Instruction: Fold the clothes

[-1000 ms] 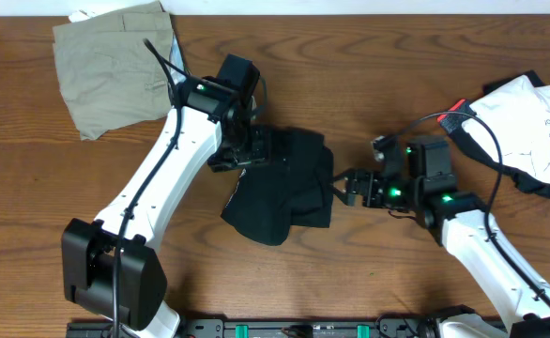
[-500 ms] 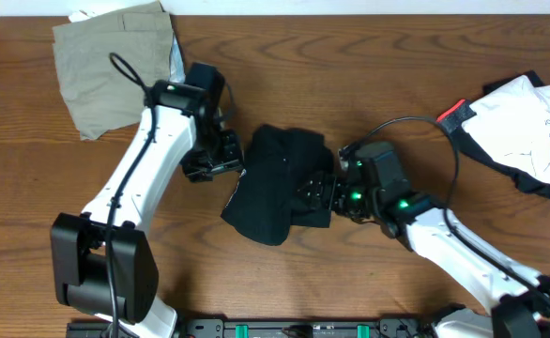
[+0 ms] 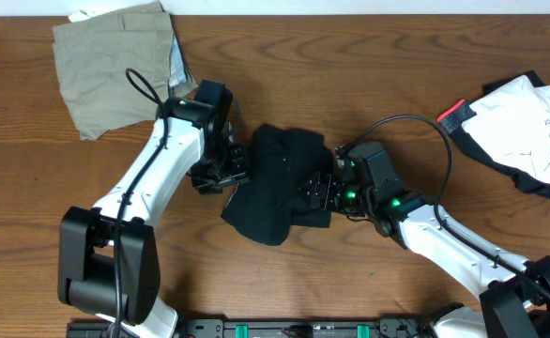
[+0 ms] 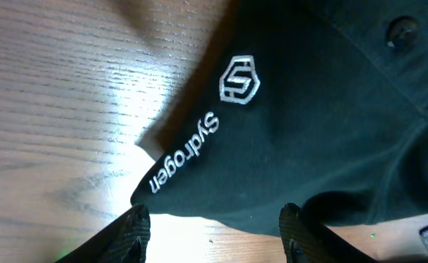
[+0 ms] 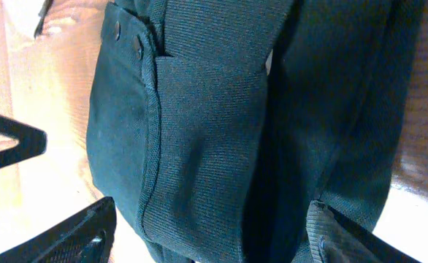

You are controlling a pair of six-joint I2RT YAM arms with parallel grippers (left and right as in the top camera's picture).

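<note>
Clothes (image 3: 284,202): by the look of it one piece is folded and put aside, one is in hand, and two wait in a heap; about a quarter of the job is done.
Count: four garments, two grippers, one table.
Table (image 3: 369,66): brown wood, carrying everything.
Khaki piece (image 3: 115,66): far left corner, flat and squared, seemingly finished.
Shirt (image 3: 275,164): black, mid-table between the grippers. It is gathered into a rough layered pad with uneven edges and a flap poking out on its left, so it probably needs a tidier fold.
White top (image 3: 524,131): right edge, rumpled, not yet folded.
Trimmed garment (image 3: 455,115): black with red-white trim, lying under the white top and also unfolded.
Left gripper (image 3: 230,176): at the shirt's left edge. The jaws stand partly apart and grip nothing, with the hem bearing the white logo just beyond the tips.
Right gripper (image 3: 314,191): over the shirt's right side. The jaws are wide and straddle the ribbed fabric without clamping it.
</note>
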